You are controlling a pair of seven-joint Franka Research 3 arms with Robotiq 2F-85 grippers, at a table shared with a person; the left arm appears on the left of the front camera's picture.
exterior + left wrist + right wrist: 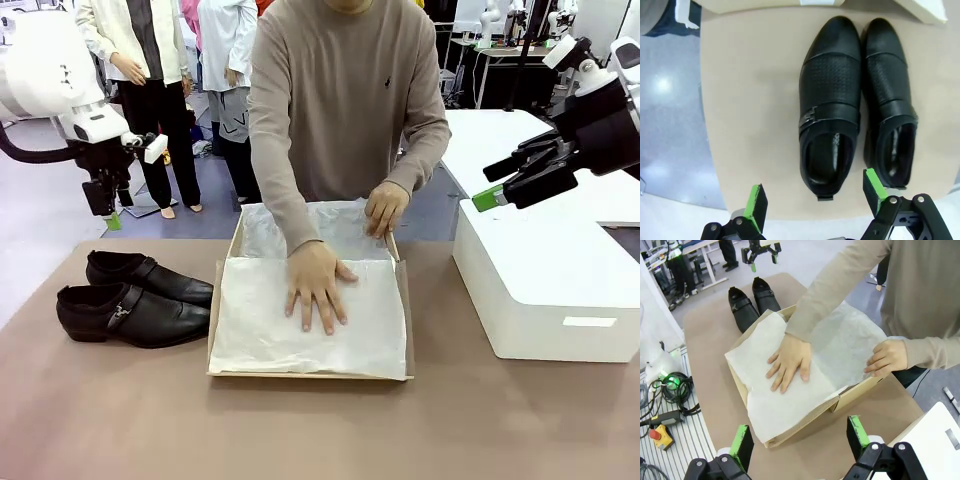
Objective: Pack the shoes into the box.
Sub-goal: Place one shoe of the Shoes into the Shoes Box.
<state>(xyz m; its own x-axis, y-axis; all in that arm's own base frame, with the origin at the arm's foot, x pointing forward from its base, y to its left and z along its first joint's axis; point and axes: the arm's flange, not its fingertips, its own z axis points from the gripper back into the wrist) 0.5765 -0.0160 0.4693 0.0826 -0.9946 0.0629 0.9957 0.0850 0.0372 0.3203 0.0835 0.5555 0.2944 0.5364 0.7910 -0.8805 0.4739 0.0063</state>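
Shoes beside the open box, a person's hands on the paper lining

We see the black shoes (pixel 135 295) side by side on the table (pixel 100 420), just left of the cardboard box (pixel 214 310), toes towards it. The box lies open, lined with white tissue paper (pixel 260 335). One hand (pixel 318 290) of the person is pressed flat on the paper, and the other hand (pixel 385 208) grips its edge at the far rim. Our left claw (pixel 816 200) hangs above the shoes' heels, spread and empty. Our right claw (pixel 799 437) is also spread and empty, up over the big white box (pixel 540 290).
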